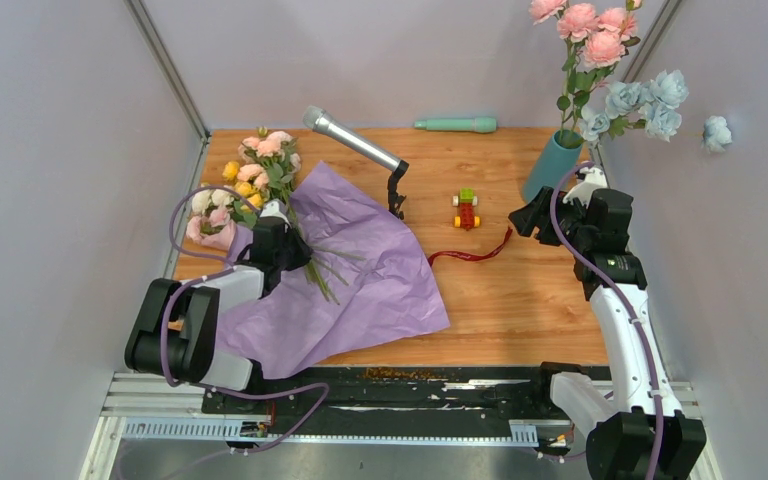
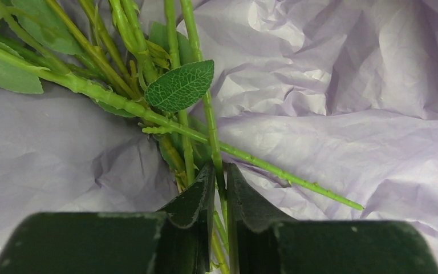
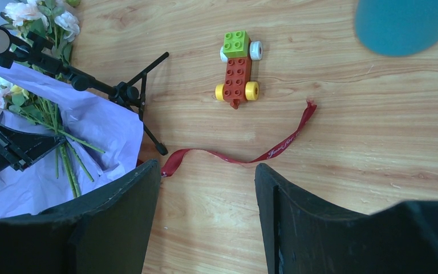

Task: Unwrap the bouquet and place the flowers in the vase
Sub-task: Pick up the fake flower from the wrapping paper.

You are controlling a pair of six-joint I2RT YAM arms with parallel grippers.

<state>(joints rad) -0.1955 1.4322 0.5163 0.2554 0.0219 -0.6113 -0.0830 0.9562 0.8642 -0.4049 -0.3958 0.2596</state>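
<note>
On the left half of the table (image 1: 520,300), I saw the flowers (image 1: 260,175) lying on the opened lilac paper wrap (image 1: 360,270), their blooms toward the far left corner and their thin green stems pointing back across the sheet; the left gripper (image 2: 221,177) was down over those stems, its jaws drawn nearly together with one stem running through the narrow gap; I could not tell whether they were actually pinching it. The dark red ribbon (image 1: 475,252) lay loose on the bare wood to the right of the paper, near a small brick car (image 1: 466,208); a microphone (image 1: 350,135) on its stand leaned over the paper's far edge, and a mint-green rod (image 1: 457,124) lay along the back of the table. The teal vase (image 1: 552,165) stood upright at the far right, with pink blooms (image 1: 585,30) and pale blue blooms (image 1: 640,105) in it; the right gripper (image 1: 535,215) hung just beside it above the wood, jaws apart, holding nothing.
</note>
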